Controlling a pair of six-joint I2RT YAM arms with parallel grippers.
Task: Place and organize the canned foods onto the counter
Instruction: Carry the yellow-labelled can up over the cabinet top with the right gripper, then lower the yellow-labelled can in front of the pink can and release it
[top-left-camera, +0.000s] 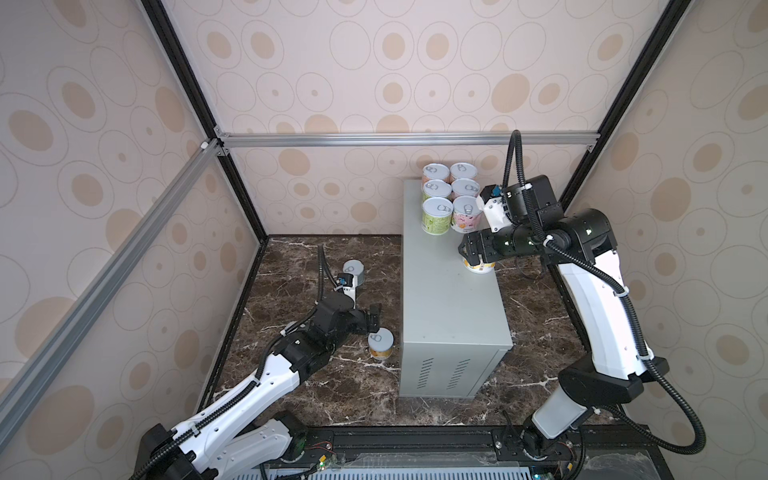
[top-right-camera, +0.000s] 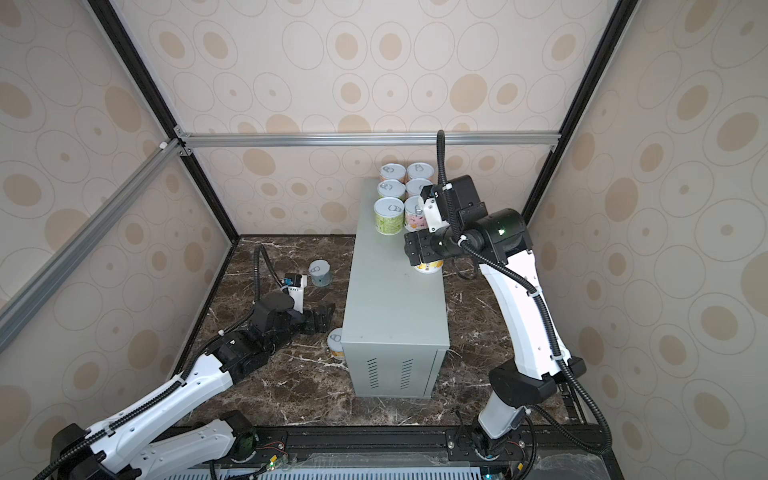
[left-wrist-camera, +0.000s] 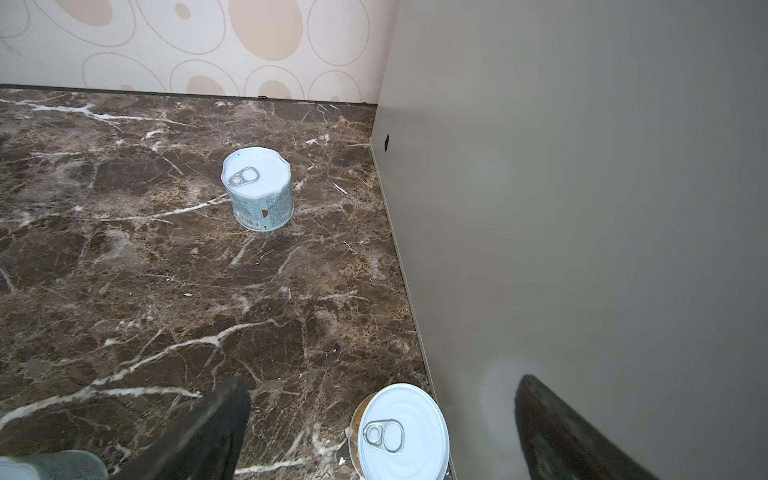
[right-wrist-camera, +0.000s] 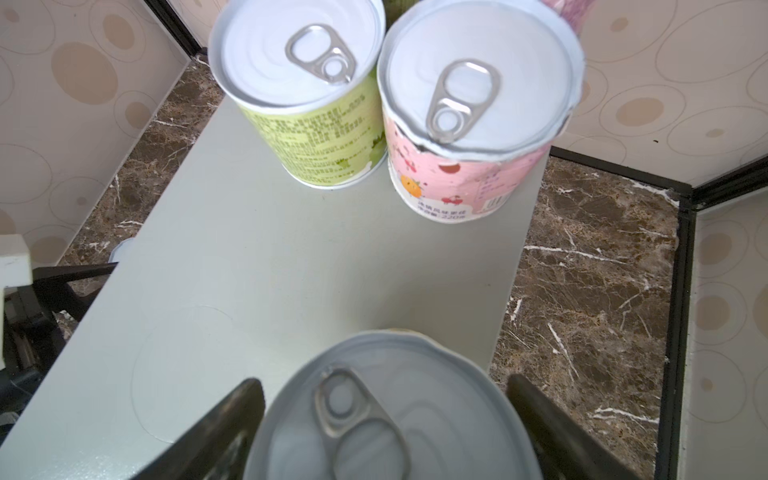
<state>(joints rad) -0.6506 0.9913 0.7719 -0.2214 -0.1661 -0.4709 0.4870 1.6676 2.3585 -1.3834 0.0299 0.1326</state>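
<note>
**One can between my right fingers on the counter, three on the marble beside it**

Closest in, on the left of the counter's (top-left-camera: 449, 316) vented end, my left gripper (left-wrist-camera: 384, 380) hangs low over the marble surface (top-left-camera: 311, 395). Its jaws are spread wide and there is nothing between them. An orange-labelled can (left-wrist-camera: 401, 432) stands upright on the marble just below it, just beside the counter's left wall. Farther along that same wall, and a little apart from it, a pale blue can (left-wrist-camera: 257, 193) also stands upright, its rim dented.

On top of the counter, about halfway along at its right edge, stands a yellow-and-white can (top-left-camera: 482, 266). My right gripper (right-wrist-camera: 386, 379) is over it with one finger on each side of the lid. The close view is blurred there, so I cannot tell whether the fingers press the can or stand clear of it.

At the counter's far end six cans stand packed two abreast and three deep. A green can (right-wrist-camera: 299, 54) and a pink can (right-wrist-camera: 478, 83) are nearest and touch each other. Four more cans (top-left-camera: 436, 189) stand behind them.
</note>
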